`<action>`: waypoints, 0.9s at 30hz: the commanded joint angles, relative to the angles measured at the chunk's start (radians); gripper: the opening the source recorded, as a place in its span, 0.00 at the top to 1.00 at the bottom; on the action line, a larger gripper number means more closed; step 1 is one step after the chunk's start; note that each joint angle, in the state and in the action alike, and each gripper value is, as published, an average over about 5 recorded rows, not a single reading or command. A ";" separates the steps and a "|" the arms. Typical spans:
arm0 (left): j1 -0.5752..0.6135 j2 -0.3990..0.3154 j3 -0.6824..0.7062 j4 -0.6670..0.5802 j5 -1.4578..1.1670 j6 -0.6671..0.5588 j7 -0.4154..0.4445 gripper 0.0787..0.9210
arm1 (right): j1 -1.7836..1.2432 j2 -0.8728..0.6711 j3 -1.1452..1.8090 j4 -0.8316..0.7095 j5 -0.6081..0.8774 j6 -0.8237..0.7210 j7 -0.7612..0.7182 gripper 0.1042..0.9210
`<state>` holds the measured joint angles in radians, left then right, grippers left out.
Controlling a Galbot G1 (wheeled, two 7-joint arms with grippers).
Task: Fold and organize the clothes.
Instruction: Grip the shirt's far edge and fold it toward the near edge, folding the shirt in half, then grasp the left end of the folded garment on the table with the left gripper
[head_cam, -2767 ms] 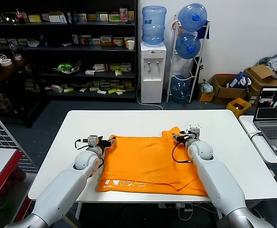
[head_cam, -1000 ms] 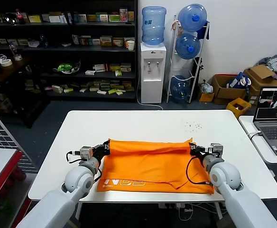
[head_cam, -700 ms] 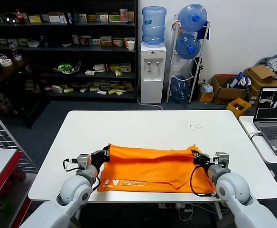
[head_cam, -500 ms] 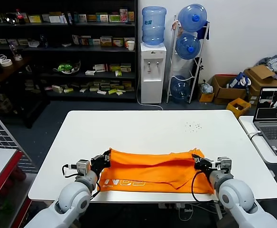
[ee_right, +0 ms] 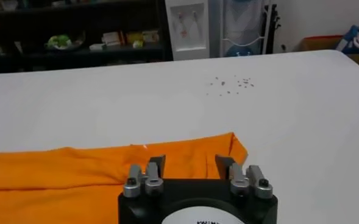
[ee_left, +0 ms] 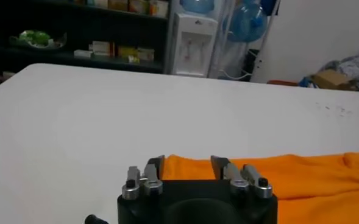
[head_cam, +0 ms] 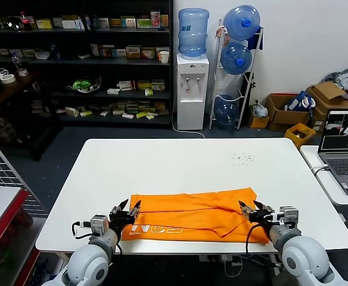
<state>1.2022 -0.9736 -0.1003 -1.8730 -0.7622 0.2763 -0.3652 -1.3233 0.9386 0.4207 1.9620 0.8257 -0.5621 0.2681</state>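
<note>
The orange shirt (head_cam: 192,213) lies folded on the white bench (head_cam: 162,161). Left hand (head_cam: 126,210) and right hand (head_cam: 249,211) are open, holding nothing. A laptop (head_cam: 344,149) sits nearby.

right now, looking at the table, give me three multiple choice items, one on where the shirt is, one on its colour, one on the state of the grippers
1. Where does the T-shirt lie on the table?
A. along the near edge, by the robot
B. at the far edge, by the water cooler
C. hanging off the left side

2. What colour is the T-shirt?
A. blue
B. orange
C. white

3. How do the left gripper and right gripper stand?
A. both shut on the cloth
B. only the left open
C. both open, holding nothing

Answers:
1. A, the folded band of cloth lies across the near part of the table, between the two grippers.
2. B, it is bright orange with white lettering near its left end.
3. C, both wrist views show the fingers spread with a gap and the cloth lying flat beyond them.
</note>
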 commanded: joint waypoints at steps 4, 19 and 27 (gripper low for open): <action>0.043 -0.093 -0.026 0.101 0.074 -0.068 0.024 0.21 | -0.039 0.022 0.015 0.018 -0.015 0.003 -0.003 0.16; 0.040 -0.114 -0.022 0.142 0.096 -0.093 0.035 0.12 | -0.036 0.025 0.016 0.016 -0.010 0.002 -0.004 0.12; 0.039 -0.126 -0.022 0.172 0.101 -0.116 0.043 0.25 | -0.042 0.024 0.019 0.018 -0.009 0.003 -0.006 0.12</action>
<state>1.2379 -1.0863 -0.1204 -1.7340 -0.6694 0.1800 -0.3279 -1.3615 0.9617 0.4372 1.9776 0.8169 -0.5598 0.2633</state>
